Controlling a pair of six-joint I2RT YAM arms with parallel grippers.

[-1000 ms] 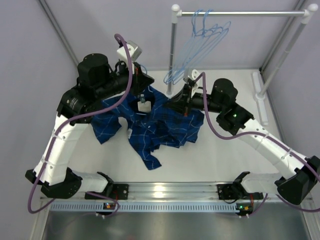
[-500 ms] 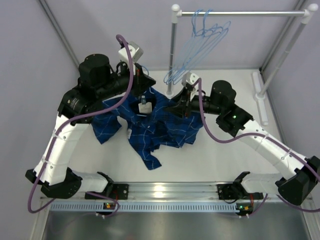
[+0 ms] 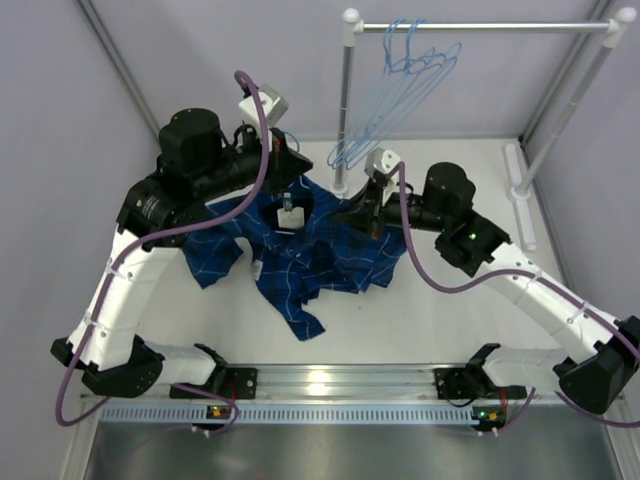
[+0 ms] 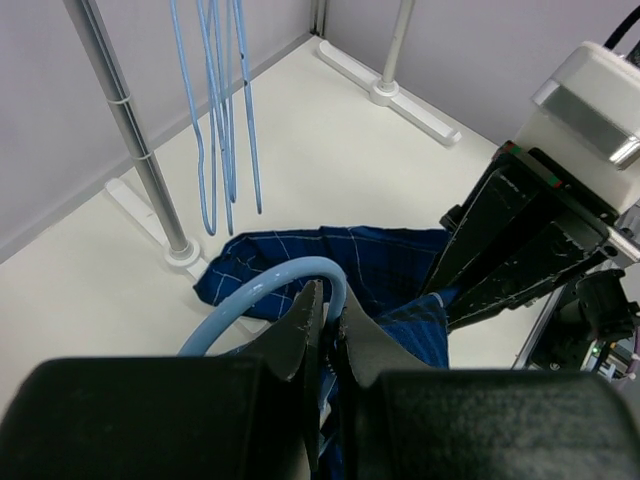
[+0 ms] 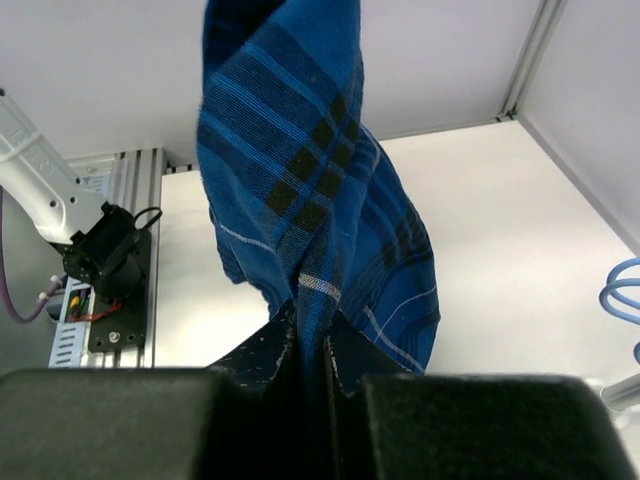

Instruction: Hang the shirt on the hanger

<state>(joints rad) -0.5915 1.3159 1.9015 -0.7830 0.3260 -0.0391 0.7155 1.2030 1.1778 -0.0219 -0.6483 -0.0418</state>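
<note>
The dark blue plaid shirt (image 3: 310, 255) hangs held up above the white table between the arms, its white neck label (image 3: 291, 214) facing up. My left gripper (image 4: 328, 312) is shut on the curved hook of a pale-blue hanger (image 4: 262, 287); from above it hovers over the collar (image 3: 287, 190). The rest of that hanger is hidden under the fabric. My right gripper (image 5: 312, 340) is shut on a fold of the shirt (image 5: 300, 170), lifting it at the shirt's right edge (image 3: 353, 215).
A metal clothes rack stands at the back right, with its pole (image 3: 345, 100) just behind the shirt and its bar (image 3: 480, 27) carrying several more pale-blue hangers (image 3: 400, 85). The rack's foot (image 4: 180, 255) is close to the fabric. Grey walls enclose the table.
The right gripper's jaws parted briefly and closed again on the shirt fabric, with its wrist shifting slightly. The left arm has stayed put with the hanger.
</note>
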